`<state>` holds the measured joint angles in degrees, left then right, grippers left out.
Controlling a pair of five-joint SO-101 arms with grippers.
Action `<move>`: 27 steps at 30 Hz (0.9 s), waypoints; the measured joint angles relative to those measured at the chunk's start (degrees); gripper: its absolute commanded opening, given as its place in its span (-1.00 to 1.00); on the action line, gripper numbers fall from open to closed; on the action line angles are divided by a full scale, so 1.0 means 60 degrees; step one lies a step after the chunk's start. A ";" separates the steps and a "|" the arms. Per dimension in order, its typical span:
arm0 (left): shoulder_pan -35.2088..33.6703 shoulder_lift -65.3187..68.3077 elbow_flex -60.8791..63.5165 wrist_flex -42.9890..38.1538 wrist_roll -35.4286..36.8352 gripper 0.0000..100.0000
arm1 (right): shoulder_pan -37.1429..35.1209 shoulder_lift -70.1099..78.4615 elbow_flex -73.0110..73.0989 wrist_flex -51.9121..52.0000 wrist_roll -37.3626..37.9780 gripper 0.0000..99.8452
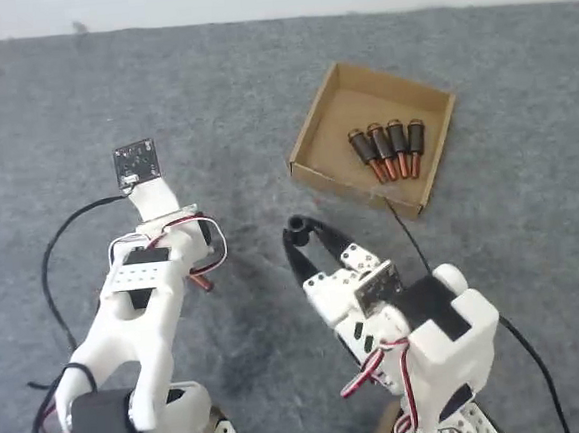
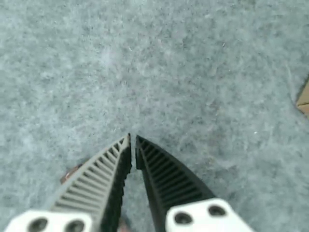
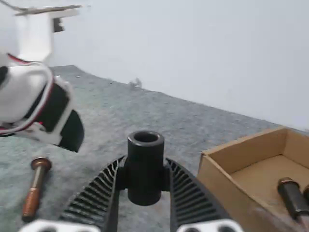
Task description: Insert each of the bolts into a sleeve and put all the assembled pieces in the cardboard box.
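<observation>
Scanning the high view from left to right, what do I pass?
left arm → bolt → sleeve held in the right end effector → cardboard box with four assembled pieces inside

Soft, even light; faint shadows.

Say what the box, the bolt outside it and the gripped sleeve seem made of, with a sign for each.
The box: cardboard, matt brown, with raw cut edges. The bolt: probably metal, coppery, with a dull sheen. The sleeve: smooth matt black; plastic or coated metal, hard to tell.
</observation>
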<state>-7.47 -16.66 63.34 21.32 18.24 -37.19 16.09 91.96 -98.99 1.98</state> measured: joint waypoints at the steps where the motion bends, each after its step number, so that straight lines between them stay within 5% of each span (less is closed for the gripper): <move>1: 0.0000 0.0000 0.0000 0.0000 0.0000 -0.98 | -0.0044 0.0000 0.0000 0.0000 0.0000 -0.99; 16: 0.0586 0.0000 0.0029 -0.1538 0.0000 -0.98 | -0.0073 0.0000 0.0000 0.0938 -0.0571 -0.99; 21: 0.0352 -0.0264 -0.0234 0.0513 -0.0044 -0.96 | -0.0073 0.0000 0.0000 0.1143 -0.0571 -0.99; 27: -0.0615 -0.1099 -0.1260 0.3971 0.1070 -0.57 | -0.0073 0.0073 -0.0029 0.1700 -0.0571 -0.99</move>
<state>-11.16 -23.25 55.78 45.14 24.66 -37.63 16.53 91.78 -88.79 -1.45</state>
